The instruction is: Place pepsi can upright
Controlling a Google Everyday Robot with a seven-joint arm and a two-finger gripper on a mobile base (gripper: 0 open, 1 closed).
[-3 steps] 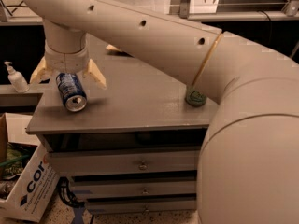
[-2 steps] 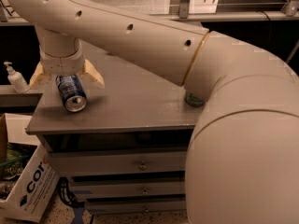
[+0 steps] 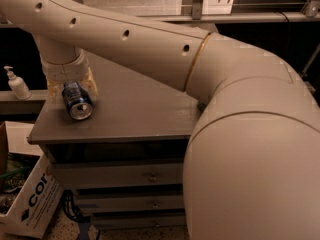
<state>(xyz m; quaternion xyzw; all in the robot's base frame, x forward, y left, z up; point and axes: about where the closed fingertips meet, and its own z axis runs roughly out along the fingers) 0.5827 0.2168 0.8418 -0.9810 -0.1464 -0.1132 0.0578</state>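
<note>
The pepsi can (image 3: 76,100) is blue and lies tilted at the left end of the grey cabinet top (image 3: 135,114), its silver end facing the camera. My gripper (image 3: 74,88) comes down from above onto the can. Its pale fingers (image 3: 91,85) are closing in on both sides of the can. The wrist hides the far end of the can. My large cream arm (image 3: 150,44) crosses the whole view from the right.
A white pump bottle (image 3: 18,84) stands on a ledge at the left. A cardboard box (image 3: 32,199) sits on the floor by the cabinet's drawers (image 3: 150,176). The arm covers the right part of the cabinet top.
The gripper has come down a little and its fingers have drawn in from wide apart towards the can. The arm has swung to the left. The can has barely moved.
</note>
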